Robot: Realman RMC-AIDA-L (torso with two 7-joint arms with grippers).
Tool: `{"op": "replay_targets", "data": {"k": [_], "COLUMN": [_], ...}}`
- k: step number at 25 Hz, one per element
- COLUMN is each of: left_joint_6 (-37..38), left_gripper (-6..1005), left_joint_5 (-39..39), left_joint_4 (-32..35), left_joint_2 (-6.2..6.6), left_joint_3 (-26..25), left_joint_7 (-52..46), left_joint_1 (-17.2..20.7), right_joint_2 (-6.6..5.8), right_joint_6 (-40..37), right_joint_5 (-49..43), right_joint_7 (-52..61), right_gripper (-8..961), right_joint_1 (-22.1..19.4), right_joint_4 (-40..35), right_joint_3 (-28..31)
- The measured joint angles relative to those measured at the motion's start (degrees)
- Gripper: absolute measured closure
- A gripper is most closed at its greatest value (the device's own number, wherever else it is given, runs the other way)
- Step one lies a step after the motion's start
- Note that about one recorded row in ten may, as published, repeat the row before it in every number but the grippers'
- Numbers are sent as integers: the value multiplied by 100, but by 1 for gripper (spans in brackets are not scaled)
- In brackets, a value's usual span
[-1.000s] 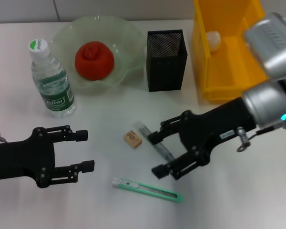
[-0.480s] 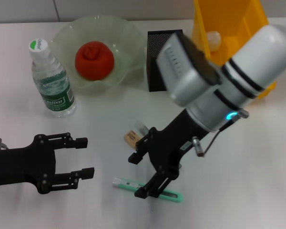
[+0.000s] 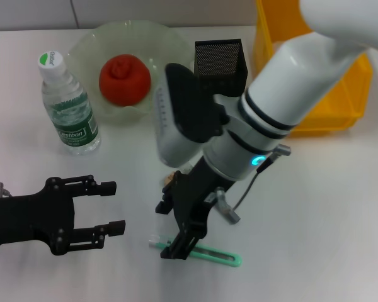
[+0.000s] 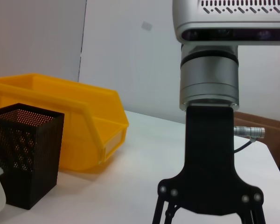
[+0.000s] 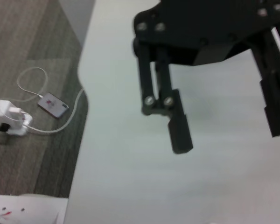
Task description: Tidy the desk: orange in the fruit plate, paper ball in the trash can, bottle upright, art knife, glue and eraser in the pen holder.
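Observation:
My right gripper (image 3: 169,229) is open, its fingers straddling the left end of the green art knife (image 3: 209,255) at the table's front. The left wrist view shows this gripper's base (image 4: 210,186) from the side. A corner of the eraser (image 3: 170,179) peeks out beside the right arm; the glue and paper ball are hidden behind it. The orange (image 3: 125,78) lies in the glass fruit plate (image 3: 160,47). The bottle (image 3: 67,104) stands upright. The black mesh pen holder (image 3: 220,61) stands behind the arm. My left gripper (image 3: 112,207) rests open at the front left.
The yellow bin (image 3: 337,110) stands at the back right, also seen as the yellow bin (image 4: 60,119) beside the pen holder (image 4: 23,158). The right wrist view shows the left gripper (image 5: 226,126), the table's edge and a charger cable (image 5: 32,93) on the floor.
My right arm has swung left and toward the front, bringing its gripper from the glue down over the art knife's left end. The left arm has barely moved.

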Motion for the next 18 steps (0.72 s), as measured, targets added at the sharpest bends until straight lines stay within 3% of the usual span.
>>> {"op": "replay_targets", "data": {"k": [9,18], "left_joint_6": [-44,-59], "left_gripper": [294,295], "left_joint_5": [-1,-1], "left_joint_4": [0,0], "left_joint_2": [-6,1], "left_joint_3": [-17,-2], "left_joint_7": [-8,4], "left_joint_1": [34,35], "right_joint_2": [0,0], "right_joint_6": [264,283], "right_joint_5": [3,49], "right_joint_7": [748,1169], "right_gripper": [129,129], "right_joint_1": [431,605], "right_joint_4": [29,-3], "right_joint_3": [-557,-1007]}}
